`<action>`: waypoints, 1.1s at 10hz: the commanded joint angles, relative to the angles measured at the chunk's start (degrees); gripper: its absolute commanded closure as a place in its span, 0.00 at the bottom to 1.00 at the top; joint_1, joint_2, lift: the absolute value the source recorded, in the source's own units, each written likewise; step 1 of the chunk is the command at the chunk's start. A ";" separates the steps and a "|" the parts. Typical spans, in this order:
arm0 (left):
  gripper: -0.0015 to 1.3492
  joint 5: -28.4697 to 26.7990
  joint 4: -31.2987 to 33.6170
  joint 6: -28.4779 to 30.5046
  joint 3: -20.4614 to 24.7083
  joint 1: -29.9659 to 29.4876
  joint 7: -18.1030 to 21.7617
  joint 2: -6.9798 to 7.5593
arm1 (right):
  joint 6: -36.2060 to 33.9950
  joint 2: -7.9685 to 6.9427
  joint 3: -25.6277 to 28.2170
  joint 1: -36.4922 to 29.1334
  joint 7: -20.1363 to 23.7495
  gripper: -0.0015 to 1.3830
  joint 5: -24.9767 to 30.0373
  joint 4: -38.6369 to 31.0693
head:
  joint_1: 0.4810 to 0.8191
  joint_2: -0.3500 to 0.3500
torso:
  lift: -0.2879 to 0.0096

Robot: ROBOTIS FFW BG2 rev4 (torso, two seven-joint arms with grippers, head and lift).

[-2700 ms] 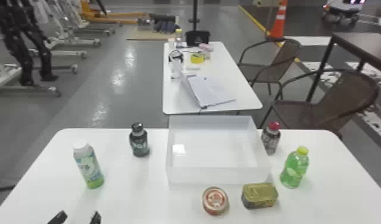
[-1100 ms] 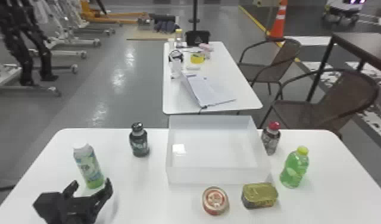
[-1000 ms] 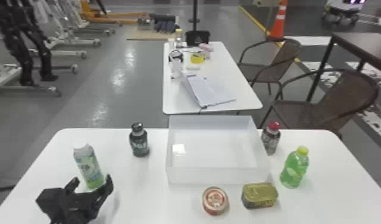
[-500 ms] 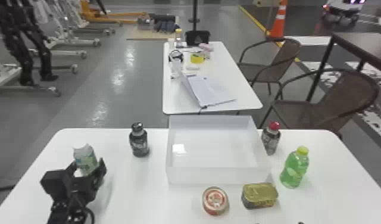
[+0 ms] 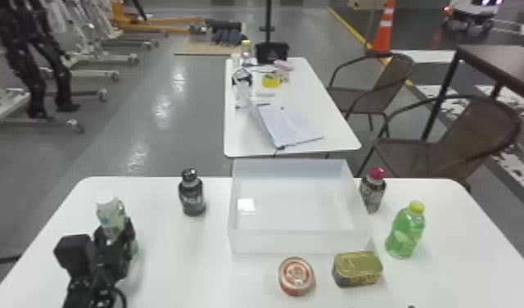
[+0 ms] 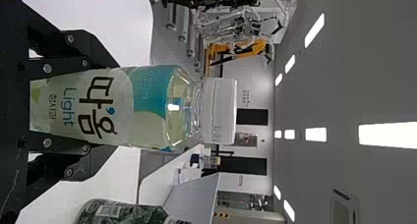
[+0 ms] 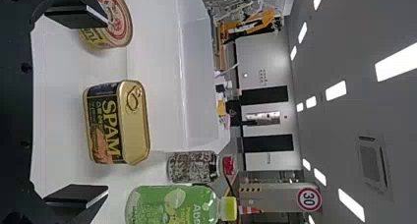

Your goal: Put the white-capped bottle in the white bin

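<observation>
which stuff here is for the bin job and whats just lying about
For the job:
- clear plastic bottle with white cap, between the fingers of the black left gripper
- white rectangular bin

Lying about:
- dark black-capped bottle
- dark red-capped bottle
- green yellow-capped bottle
- round tin
- gold-lidded rectangular tin

I look over a glossy grey floor (image 5: pixel 122 123) to a long white table (image 5: pixel 333 123) with rounded corners, brown armchairs with dark frames (image 5: pixel 474 131) beside it, and an orange-and-white traffic cone (image 5: pixel 382 37); rectangular white lights (image 6: pixel 388 135) glow overhead.
</observation>
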State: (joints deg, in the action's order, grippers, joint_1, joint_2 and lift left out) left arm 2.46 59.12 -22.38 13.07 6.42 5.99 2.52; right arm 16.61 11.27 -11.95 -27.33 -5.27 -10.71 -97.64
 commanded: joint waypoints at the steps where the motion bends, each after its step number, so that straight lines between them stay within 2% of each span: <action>1: 0.81 0.27 1.88 -0.65 -1.91 -0.62 1.31 0.64 | 0.00 -0.02 0.00 0.00 -0.01 0.08 -0.02 0.08 | 0.20 0.50 | 0.63; 3: 0.81 -1.84 18.58 4.54 -4.37 -6.86 2.54 0.73 | 0.00 -0.11 0.00 0.09 -0.01 0.08 -0.10 0.17 | 0.20 0.50 | 0.63; 5: 0.81 -4.13 31.50 9.28 -6.92 -9.49 7.28 0.55 | 0.09 -0.28 0.00 0.00 -0.01 0.08 -0.19 0.26 | 0.20 0.50 | 0.63; 7: 0.81 -3.86 35.63 12.71 -11.49 -7.38 13.00 -0.24 | 0.09 -0.28 0.09 0.17 -0.01 0.08 -0.19 0.35 | 0.20 0.50 | 0.63; 8: 0.81 -6.50 36.42 14.38 -14.39 -4.75 16.69 0.03 | 0.09 -0.28 0.09 0.35 -0.01 0.08 -0.19 0.52 | 0.20 0.50 | 0.63; 9: 0.81 -7.29 36.16 16.23 -19.92 -2.37 17.22 2.93 | 0.00 -0.20 0.00 0.96 0.08 0.08 -0.19 0.96 | 0.20 0.50 | 0.63; 10: 0.81 -9.75 34.84 16.31 -23.97 0.26 18.97 4.60 | 0.00 -0.20 -0.09 1.23 0.08 0.08 -0.10 1.05 | 0.20 0.50 | 0.63; 11: 0.81 -11.95 32.64 16.58 -26.52 2.90 21.43 5.04 | 0.00 -0.20 -0.09 1.32 0.08 0.08 -0.10 1.05 | 0.20 0.50 | 0.63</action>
State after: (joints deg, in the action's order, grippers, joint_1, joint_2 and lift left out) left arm -8.11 93.05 -6.03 -11.63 7.65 27.16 7.13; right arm 16.62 11.07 -12.03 -26.09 -5.17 -10.83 -96.58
